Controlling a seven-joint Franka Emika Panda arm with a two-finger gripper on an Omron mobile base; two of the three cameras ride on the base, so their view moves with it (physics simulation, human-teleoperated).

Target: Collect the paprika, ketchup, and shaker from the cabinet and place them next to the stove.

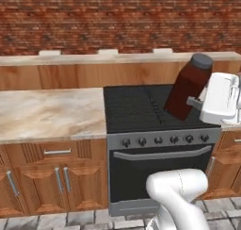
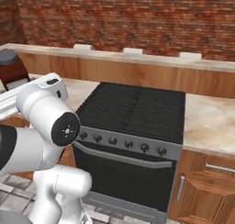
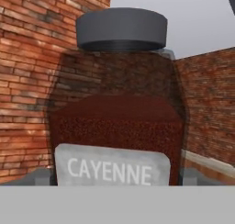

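Above the right half of the stove (image 1: 141, 109) in the left base view, the paprika (image 1: 187, 87) hangs tilted in mid-air, its dark cap leaning up and to the right, its base over the grated cooktop. The white hand sits just beside it on the right, and the gripper (image 1: 194, 102) has the jar between its widely spread fingers. A pale marbled counter (image 1: 47, 113) runs left of the stove, with wooden cupboard doors (image 1: 47, 182) beneath it. Behind lies a higher wooden ledge (image 1: 70, 59) and a red brick wall (image 1: 94, 17). Grey stone tiles (image 1: 70, 220) cover the floor.

From the right base view, the paprika (image 2: 11, 69) shows at the far left edge, partly cut off, above the white arm. The stove (image 2: 133, 110) stands in the middle with its row of round knobs along the front, and the marbled counter (image 2: 209, 122) continues on its right. The brick wall (image 2: 137, 16) spans the back.

Close up in the hand view, the paprika (image 3: 117, 122) stands upright in the picture, grey cap on top, dark red powder inside, a pale label reading CAYENNE. Grey finger pads (image 3: 39, 177) flank its lower sides, touching the jar. Brick wall (image 3: 27, 58) shows behind it.
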